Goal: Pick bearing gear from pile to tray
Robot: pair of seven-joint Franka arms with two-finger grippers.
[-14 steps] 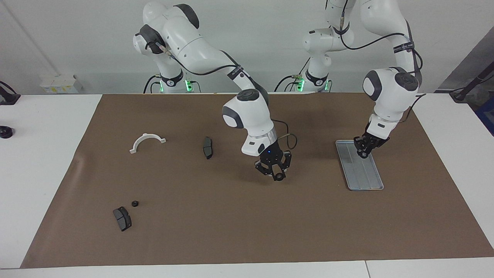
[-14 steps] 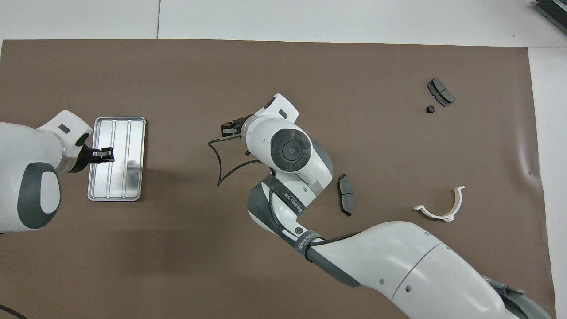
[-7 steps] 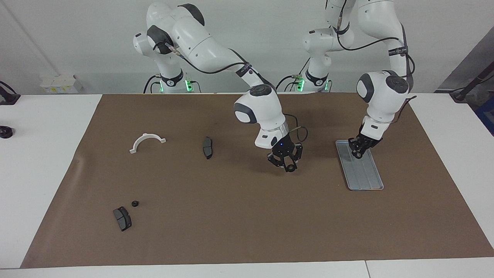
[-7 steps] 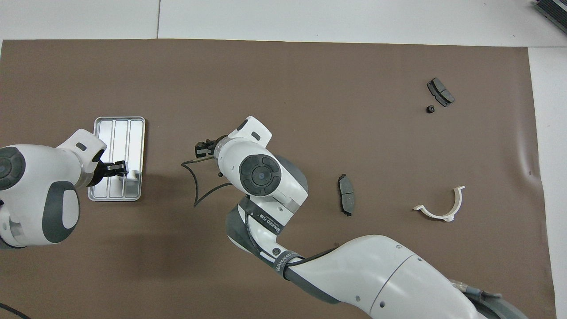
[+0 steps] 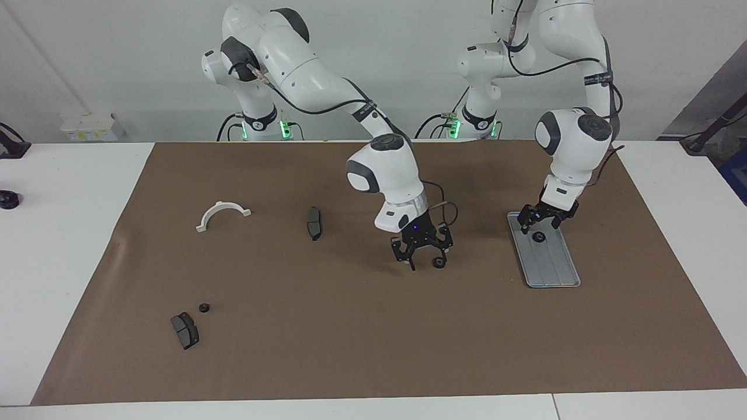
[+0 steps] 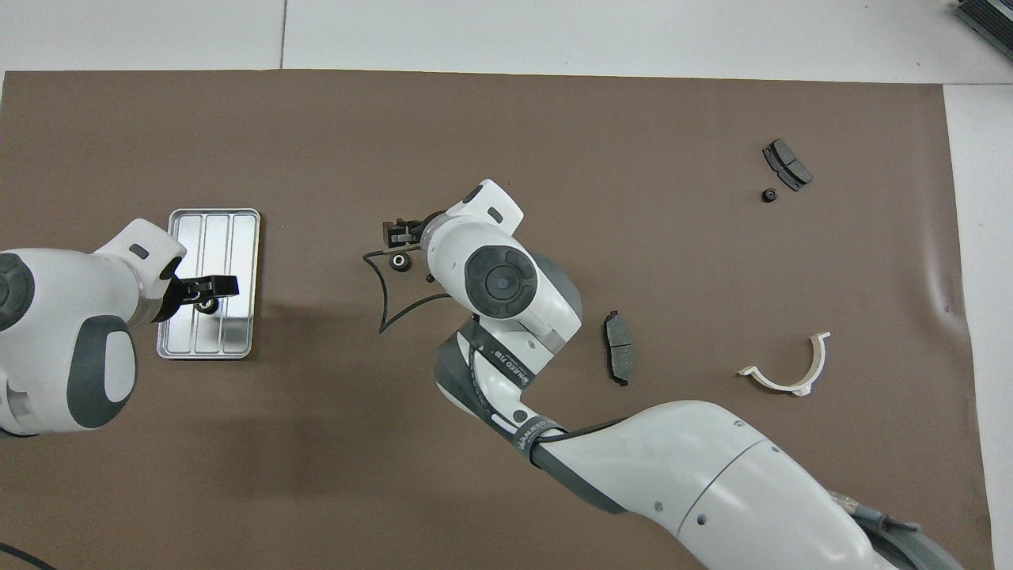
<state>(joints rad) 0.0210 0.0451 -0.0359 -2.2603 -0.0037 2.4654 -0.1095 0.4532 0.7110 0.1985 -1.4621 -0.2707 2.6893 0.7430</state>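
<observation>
The silver tray [image 5: 555, 269] [image 6: 207, 233] lies toward the left arm's end of the table. A small black gear [image 5: 538, 237] [image 6: 207, 304] rests on it. My left gripper [image 5: 541, 223] [image 6: 207, 288] hangs open just above that gear, apart from it. Mid-table, my right gripper [image 5: 425, 260] [image 6: 400, 233] is open and low over the mat. A second gear [image 5: 437, 262] [image 6: 401, 263] lies loose on the mat by one of its fingertips. A third gear [image 5: 203, 307] [image 6: 767, 195] sits in the pile toward the right arm's end.
A dark brake pad [image 5: 184, 330] [image 6: 787, 164] lies beside the third gear. Another brake pad [image 5: 314, 222] [image 6: 618, 357] and a white half-ring bracket [image 5: 223, 213] [image 6: 787, 372] lie nearer to the robots. The brown mat [image 5: 350, 338] covers the table.
Both grippers have opened. The left one let its gear go onto the tray. The right one carried its gear toward the tray, moved back a little, and let it go onto the mat.
</observation>
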